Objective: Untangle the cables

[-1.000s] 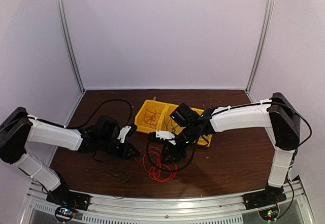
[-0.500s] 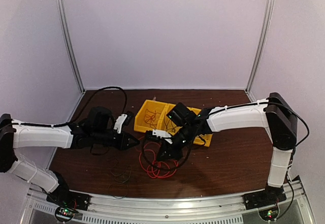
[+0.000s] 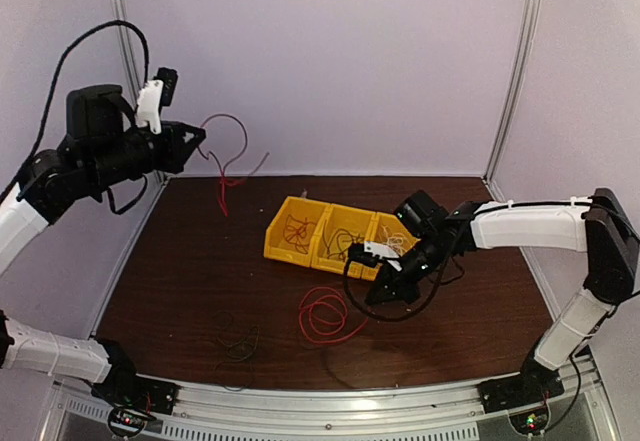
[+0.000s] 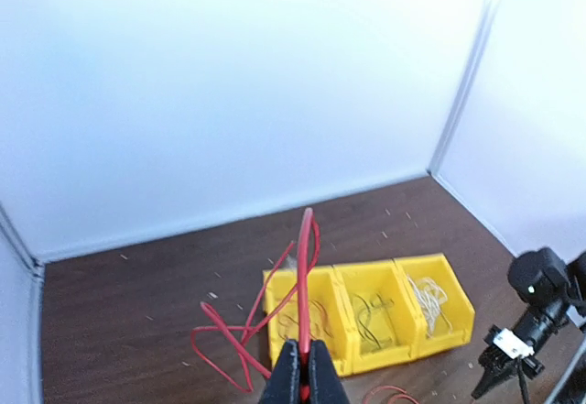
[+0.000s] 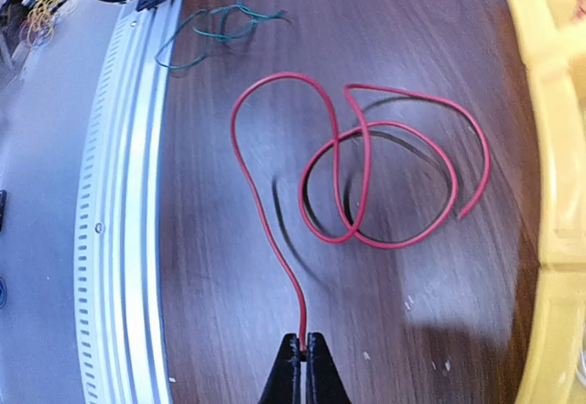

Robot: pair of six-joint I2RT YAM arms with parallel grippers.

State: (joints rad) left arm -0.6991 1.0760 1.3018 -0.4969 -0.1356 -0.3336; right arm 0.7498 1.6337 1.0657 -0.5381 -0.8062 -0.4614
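The wires look light, thin and floppy yet springy enough to keep loose loops, so a pinch near an end should suit them. The left gripper (image 4: pixel 301 356), raised high, is clamped on the hanging red wire (image 3: pixel 226 157). The right gripper (image 5: pixel 303 345) pinches an end of the coiled red wire (image 5: pixel 366 184), which lies on the dark wooden table (image 3: pixel 200 261) beside the yellow bins (image 3: pixel 285 253). A dark green wire (image 5: pixel 224 24) lies apart. Pale walls (image 3: pixel 330 61) enclose three sides

Nothing legible anywhere. No text, label, brand, number or sign to make out on the yellow bins (image 3: pixel 283 252), on the white arm shells (image 3: pixel 520 223), on the bench (image 3: pixel 200 266) or on the walls. Small boards at the arm bases (image 3: pixel 126 420) too tiny to read.
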